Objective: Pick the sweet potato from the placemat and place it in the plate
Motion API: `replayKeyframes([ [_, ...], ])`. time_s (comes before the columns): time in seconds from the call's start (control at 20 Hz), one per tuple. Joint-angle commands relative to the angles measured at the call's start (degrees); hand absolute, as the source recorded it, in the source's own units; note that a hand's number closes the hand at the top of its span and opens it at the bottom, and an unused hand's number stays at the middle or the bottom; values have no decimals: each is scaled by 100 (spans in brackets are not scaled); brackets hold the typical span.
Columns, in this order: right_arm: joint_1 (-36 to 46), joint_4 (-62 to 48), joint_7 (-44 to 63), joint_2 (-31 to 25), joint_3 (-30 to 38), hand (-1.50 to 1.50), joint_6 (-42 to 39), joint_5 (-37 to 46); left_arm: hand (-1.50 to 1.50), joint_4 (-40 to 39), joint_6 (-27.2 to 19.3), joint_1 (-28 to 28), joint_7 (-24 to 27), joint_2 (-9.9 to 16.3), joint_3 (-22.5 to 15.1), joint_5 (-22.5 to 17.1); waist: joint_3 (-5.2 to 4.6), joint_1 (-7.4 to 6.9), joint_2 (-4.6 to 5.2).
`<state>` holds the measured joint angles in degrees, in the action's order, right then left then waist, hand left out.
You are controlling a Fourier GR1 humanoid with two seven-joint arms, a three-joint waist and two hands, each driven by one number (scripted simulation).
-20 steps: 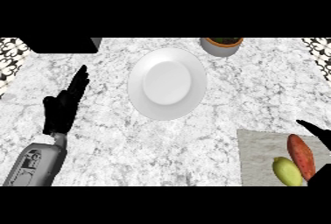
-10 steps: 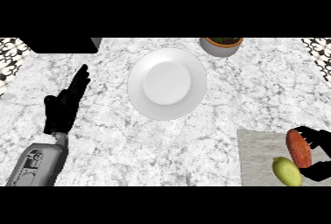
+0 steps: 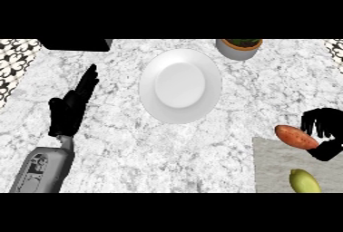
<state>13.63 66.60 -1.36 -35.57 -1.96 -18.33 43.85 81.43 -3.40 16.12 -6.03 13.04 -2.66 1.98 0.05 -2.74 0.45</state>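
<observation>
One sweet potato, held at the mat's corner

Curled round the orange-brown oblong sweet potato (image 3: pixel 295 137), the black right hand (image 3: pixel 323 131) has it at the grey placemat (image 3: pixel 275 165) corner. I'd carry it level and left to the round white plate (image 3: pixel 179 85), releasing low. The left hand (image 3: pixel 72 108) rests spread. White-grey marble table (image 3: pixel 201 154); a yellow-green fruit (image 3: pixel 305 181) stays put.

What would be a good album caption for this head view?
Right hand curled round the sweet potato at the placemat's edge, white plate waiting.
</observation>
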Motion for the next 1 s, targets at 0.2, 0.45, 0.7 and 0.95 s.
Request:
replayKeyframes([
  [0.2,2283,-1309,-1223,-120,-487,150,273,670,0,-117,46,167,96,-121,-175,116,14,-261,94],
  [0.45,2845,-1589,-2211,140,112,150,1367,247,0,-120,103,122,47,-121,-54,-35,18,-127,74],
  [0.7,3534,-2047,-3256,290,423,150,1479,-183,0,-128,87,-24,135,6,64,19,4,2,29],
  [0.95,4118,-2122,-3626,885,352,150,1158,-454,0,-176,-78,-46,113,-126,91,101,-4,132,-10],
])
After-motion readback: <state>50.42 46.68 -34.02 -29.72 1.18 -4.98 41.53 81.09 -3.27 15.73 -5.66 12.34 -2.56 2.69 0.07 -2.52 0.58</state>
